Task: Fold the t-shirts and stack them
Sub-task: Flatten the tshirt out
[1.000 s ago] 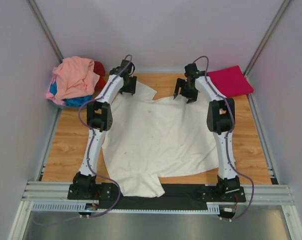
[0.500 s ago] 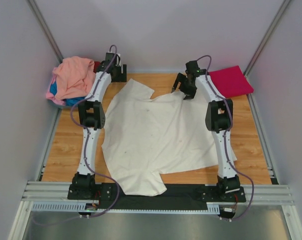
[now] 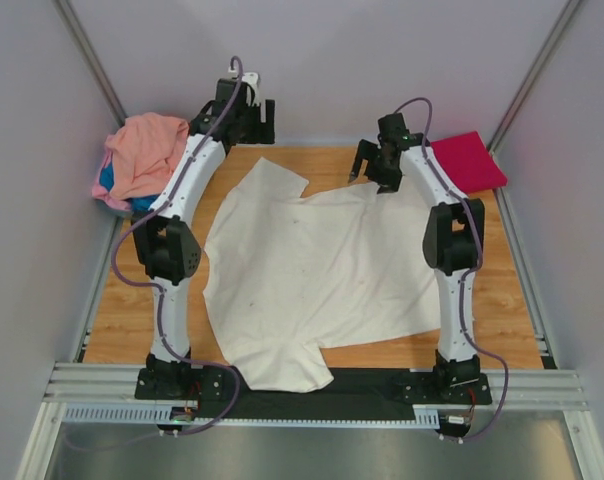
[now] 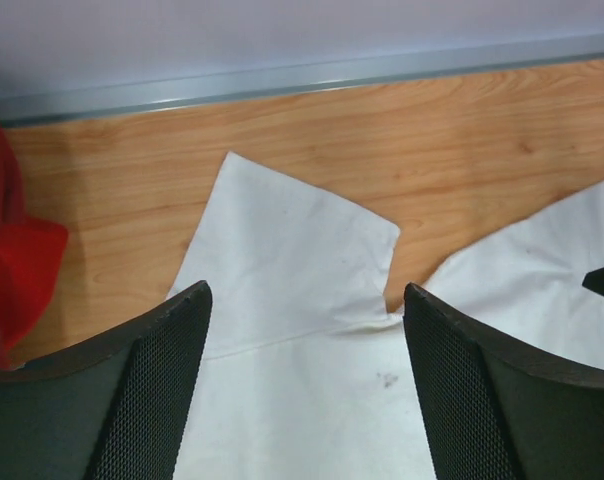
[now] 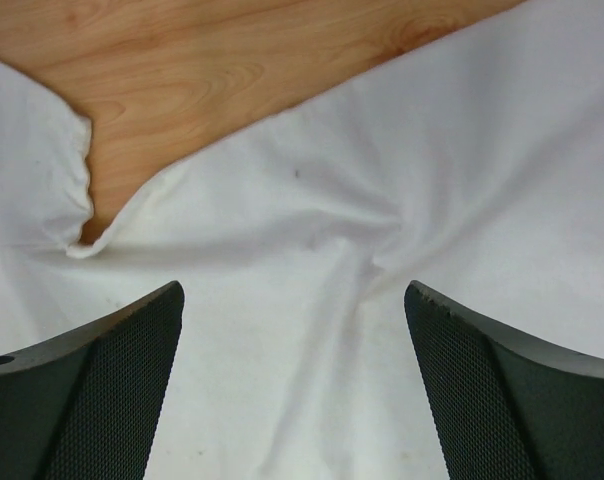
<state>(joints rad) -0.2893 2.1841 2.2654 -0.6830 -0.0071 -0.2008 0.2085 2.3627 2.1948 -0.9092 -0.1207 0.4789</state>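
The cream-white t-shirt (image 3: 312, 280) lies spread on the worktop (image 3: 122, 300), left gripper (image 4: 307, 300) and right gripper (image 5: 294, 295) both wide and empty near its far edge; soft, limp cloth (light, apt to sag) looks best pinched at corners.

No text, label or number can be read — nothing anywhere.

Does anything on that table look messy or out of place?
The cream-white shirt lies spread but crooked, one sleeve draped over the near edge of the table, with a few small dark specks on the cloth. Unfolded shirts sit bunched in the far-left corner.
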